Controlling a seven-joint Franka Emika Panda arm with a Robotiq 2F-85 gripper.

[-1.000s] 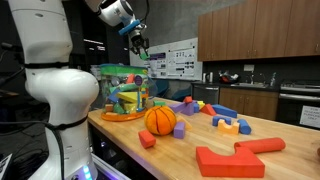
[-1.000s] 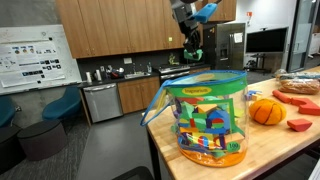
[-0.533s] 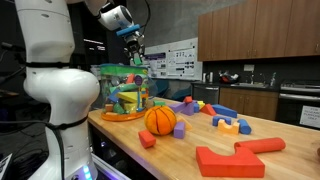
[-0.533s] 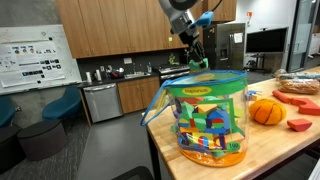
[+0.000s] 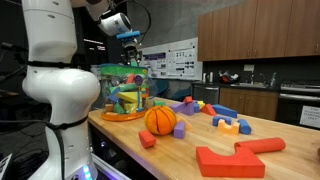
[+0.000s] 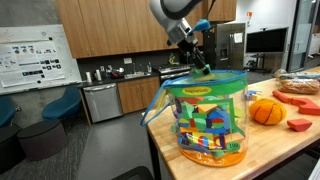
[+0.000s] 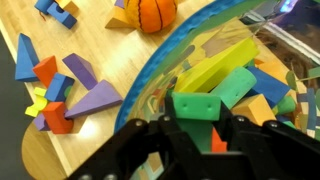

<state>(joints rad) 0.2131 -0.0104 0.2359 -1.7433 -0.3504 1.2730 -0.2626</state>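
Note:
My gripper (image 7: 194, 118) is shut on a green block (image 7: 193, 106) and holds it over the open top of a clear plastic tub (image 7: 170, 60) filled with colourful blocks. In both exterior views the gripper (image 5: 134, 55) (image 6: 203, 68) hangs just above the tub's rim (image 5: 123, 70) (image 6: 206, 80). The tub stands at the end of a wooden counter (image 5: 185, 150). An orange basketball (image 5: 160, 120) lies beside the tub, and it also shows in the wrist view (image 7: 151, 13).
Loose blocks lie across the counter: a purple cube (image 5: 180, 130), red blocks (image 5: 230, 160), blue and yellow pieces (image 5: 228, 125). The wrist view shows a purple triangle (image 7: 95, 98) and blue blocks (image 7: 27, 57). The counter edge drops to a floor with a blue chair (image 6: 55, 105).
The gripper has moved with the green block down and sideways to a spot over the tub's opening, closer to its rim.

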